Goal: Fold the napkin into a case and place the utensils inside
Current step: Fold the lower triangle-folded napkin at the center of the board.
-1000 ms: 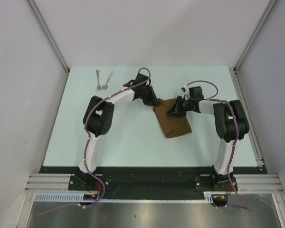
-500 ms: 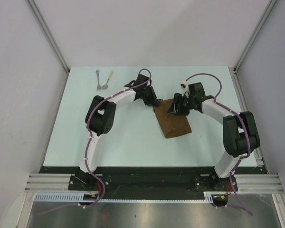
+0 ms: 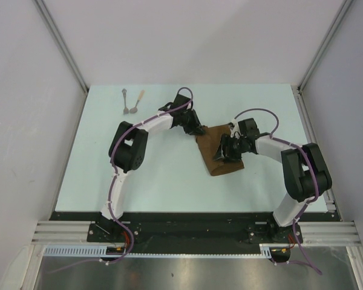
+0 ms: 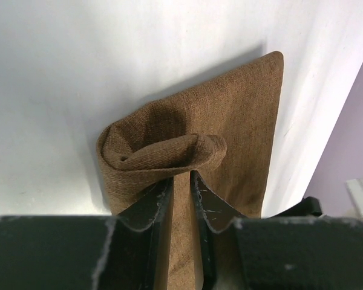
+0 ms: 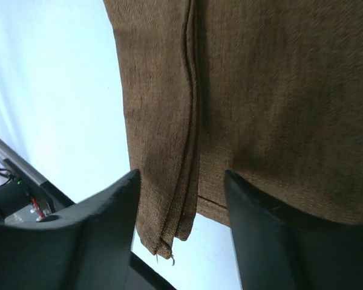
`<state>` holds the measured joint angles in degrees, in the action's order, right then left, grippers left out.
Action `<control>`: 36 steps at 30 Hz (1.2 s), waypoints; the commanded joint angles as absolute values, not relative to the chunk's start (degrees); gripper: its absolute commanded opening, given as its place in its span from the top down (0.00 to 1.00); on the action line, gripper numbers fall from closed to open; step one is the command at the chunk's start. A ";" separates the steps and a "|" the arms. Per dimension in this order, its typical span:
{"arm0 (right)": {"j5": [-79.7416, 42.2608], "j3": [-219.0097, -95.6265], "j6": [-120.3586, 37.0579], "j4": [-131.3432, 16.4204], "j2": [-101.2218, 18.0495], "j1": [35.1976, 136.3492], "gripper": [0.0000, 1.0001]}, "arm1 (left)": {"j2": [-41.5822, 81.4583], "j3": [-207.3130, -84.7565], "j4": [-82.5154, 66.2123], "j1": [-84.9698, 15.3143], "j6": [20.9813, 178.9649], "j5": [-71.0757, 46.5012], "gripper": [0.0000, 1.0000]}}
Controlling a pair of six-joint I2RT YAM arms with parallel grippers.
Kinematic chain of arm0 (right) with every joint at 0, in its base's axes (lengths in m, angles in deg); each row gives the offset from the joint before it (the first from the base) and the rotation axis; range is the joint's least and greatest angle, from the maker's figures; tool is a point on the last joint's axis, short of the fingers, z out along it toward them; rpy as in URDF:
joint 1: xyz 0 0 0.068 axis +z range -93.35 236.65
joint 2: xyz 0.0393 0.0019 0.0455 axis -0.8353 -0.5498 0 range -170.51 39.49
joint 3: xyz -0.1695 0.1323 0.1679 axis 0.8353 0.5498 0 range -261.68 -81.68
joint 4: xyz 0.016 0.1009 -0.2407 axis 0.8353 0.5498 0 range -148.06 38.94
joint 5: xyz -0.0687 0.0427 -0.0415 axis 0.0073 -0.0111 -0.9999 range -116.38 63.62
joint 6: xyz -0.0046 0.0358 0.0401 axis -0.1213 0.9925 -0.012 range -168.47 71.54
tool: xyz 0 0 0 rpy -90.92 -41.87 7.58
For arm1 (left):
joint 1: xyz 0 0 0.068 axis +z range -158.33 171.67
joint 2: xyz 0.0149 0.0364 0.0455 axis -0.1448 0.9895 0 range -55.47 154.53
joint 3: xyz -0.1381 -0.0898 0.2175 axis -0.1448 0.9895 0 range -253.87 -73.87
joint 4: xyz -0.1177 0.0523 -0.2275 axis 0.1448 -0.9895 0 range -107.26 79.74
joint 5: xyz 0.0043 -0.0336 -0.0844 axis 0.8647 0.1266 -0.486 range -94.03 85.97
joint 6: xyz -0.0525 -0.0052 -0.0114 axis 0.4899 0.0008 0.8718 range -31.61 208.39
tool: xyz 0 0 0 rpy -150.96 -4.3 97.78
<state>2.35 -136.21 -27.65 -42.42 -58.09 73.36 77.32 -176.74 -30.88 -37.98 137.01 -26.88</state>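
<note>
Top view: utensils (image 3: 132,101) at 11 o'clock on the table (image 3: 157,181) are too small to tell the heads apart. Napkin (image 3: 221,164): 11 o'clock corner hidden under left gripper (image 3: 197,129), middle under right gripper (image 3: 225,152). Right wrist: cloth cut off at 12 and 3 o'clock. Left wrist: pinched fold runs behind the fingers (image 4: 151,208), possibly several layers.

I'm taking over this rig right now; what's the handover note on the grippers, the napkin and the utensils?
Left gripper: jaws shut on a raised fold of the napkin, at its far left end.
Right gripper: open, jaws straddling the napkin's layered edge.
Utensils: side by side, far left of the table.
Done: napkin folded into a rectangle.
Left: finish the folding, put both utensils inside.
</note>
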 commanded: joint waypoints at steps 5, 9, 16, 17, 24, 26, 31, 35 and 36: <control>11.49 -128.71 -20.97 -52.78 -54.11 70.80 0.69 | 78.04 -179.60 -28.80 -38.74 138.14 -28.46 0.79; 10.97 -126.78 -20.96 -52.78 -52.44 70.27 0.72 | 78.74 -180.21 -28.89 -38.91 138.05 -28.81 0.80; 11.84 -124.14 -20.25 -54.27 -50.86 70.27 0.92 | 80.32 -182.06 -28.89 -39.26 138.49 -29.16 0.80; 12.11 -123.87 -20.08 -54.71 -50.68 70.44 0.94 | 80.32 -182.23 -28.89 -39.18 138.40 -29.25 0.80; 10.10 -120.89 -18.85 -57.00 -49.36 71.33 0.99 | 80.58 -182.32 -28.62 -39.53 138.67 -29.34 0.80; 8.08 -120.19 -19.19 -57.00 -48.93 71.41 1.00 | 80.76 -182.50 -28.36 -39.62 138.75 -29.43 0.80; 3.16 -118.42 -19.29 -57.44 -47.08 71.50 1.00 | 81.64 -183.20 -28.10 -39.88 139.02 -29.69 0.80; 1.04 -117.46 -18.76 -57.44 -46.73 71.67 1.00 | 81.82 -183.55 -27.31 -39.97 138.84 -29.95 0.79; 0.87 -117.54 -18.84 -57.44 -46.90 71.68 1.00 | 81.73 -183.55 -27.13 -39.97 138.76 -29.78 0.79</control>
